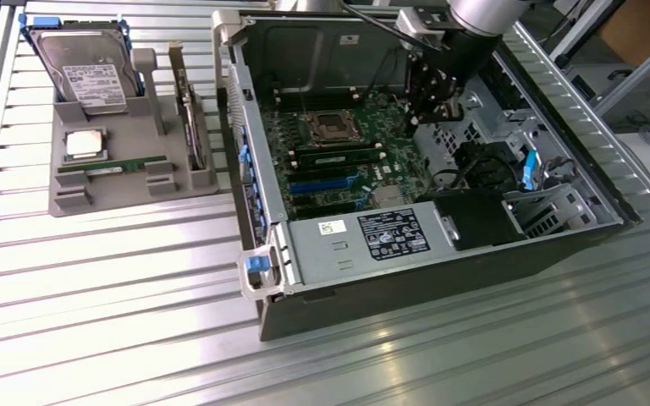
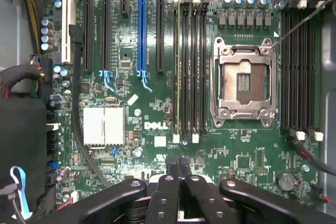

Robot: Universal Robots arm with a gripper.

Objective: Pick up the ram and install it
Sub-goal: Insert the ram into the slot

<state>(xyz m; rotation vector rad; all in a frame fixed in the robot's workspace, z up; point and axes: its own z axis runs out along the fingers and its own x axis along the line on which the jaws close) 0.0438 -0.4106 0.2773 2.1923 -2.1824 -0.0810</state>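
1. We see the end effector (image 2: pixel 179 167) closed, empty, hovering over the motherboard (image 2: pixel 157 103) inside the computer case (image 1: pixel 415 254).
2. One ram (image 1: pixel 116 164) lies in the grey holder (image 1: pixel 111 190) on the bench (image 1: pixel 99 288).
3. We judge pickup pending; reaching the holder calls for opened fingers.

I see a shiny metal table (image 1: pixel 111 288) with long grooves running across it. Two big things sit right on it. One is a grey plastic holder (image 1: pixel 105 182), close to the table's far corner on the exterior view's left. The other is an open computer case (image 1: pixel 415 254), right next to the holder and filling the middle of the table. The near part of the table is bare metal, and bright light shines off it.
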